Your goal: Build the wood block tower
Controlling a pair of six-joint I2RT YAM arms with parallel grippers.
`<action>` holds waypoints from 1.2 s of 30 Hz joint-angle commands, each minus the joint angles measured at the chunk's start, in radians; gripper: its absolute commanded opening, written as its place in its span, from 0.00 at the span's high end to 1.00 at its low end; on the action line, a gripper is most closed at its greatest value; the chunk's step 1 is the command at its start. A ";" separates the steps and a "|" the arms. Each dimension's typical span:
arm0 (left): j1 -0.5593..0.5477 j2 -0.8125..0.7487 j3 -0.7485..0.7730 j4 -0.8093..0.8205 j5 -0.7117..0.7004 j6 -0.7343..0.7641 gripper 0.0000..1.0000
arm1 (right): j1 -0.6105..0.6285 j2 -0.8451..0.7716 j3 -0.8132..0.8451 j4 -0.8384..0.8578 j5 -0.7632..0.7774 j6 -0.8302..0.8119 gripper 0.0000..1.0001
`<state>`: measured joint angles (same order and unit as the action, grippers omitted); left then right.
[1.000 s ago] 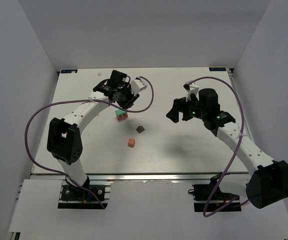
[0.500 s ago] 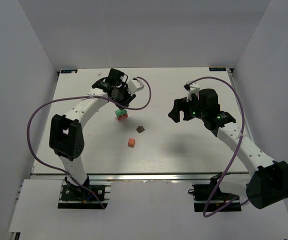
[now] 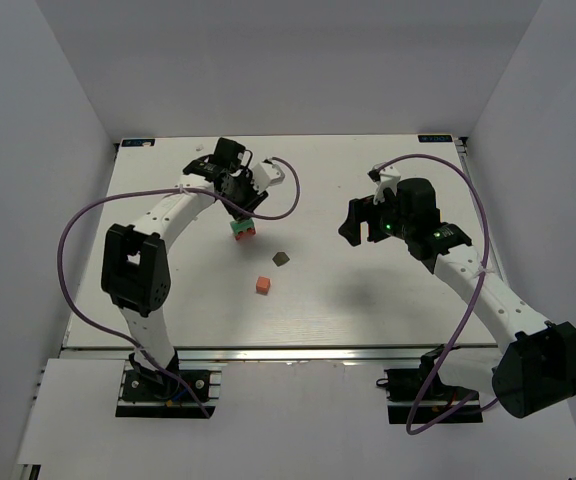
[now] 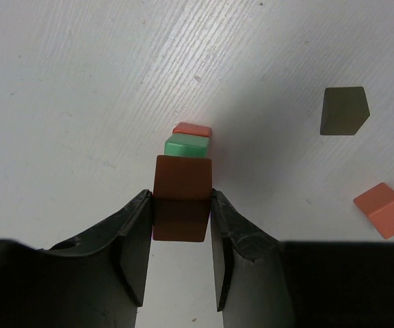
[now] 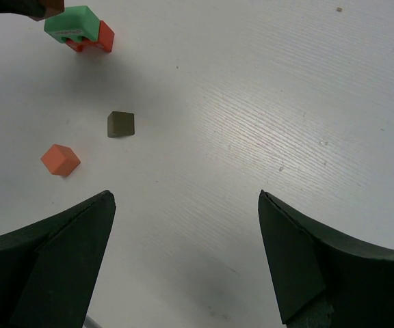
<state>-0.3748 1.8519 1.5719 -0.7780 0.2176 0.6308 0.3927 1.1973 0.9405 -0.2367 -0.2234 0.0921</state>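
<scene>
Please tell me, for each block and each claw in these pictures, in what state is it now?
left claw: shut on brown block
brown block: held, close to green slab
green slab: lying on red piece
red piece: on table, under green slab
dark block: loose on table, alone
orange cube: loose on table, alone
right claw: open, empty

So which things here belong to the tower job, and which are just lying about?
For the job: brown block gripped in the left claw; green slab on the red piece; dark brown block, loose; orange cube, loose; right claw, open and empty.
Not the job: white table; purple cables.
</scene>
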 commanded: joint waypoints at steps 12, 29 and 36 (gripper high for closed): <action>0.008 0.006 0.031 -0.038 0.022 0.082 0.78 | -0.003 -0.021 0.018 0.016 0.018 -0.025 0.11; 0.010 0.012 0.039 -0.030 -0.007 0.110 0.71 | -0.003 -0.007 0.020 0.013 0.009 -0.031 0.11; 0.010 0.023 0.034 -0.018 -0.026 0.090 0.70 | -0.003 -0.022 0.014 0.010 0.024 -0.034 0.11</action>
<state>-0.3691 1.8778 1.5719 -0.8085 0.1986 0.7322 0.3927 1.1973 0.9405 -0.2375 -0.2111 0.0704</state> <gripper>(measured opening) 0.452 0.895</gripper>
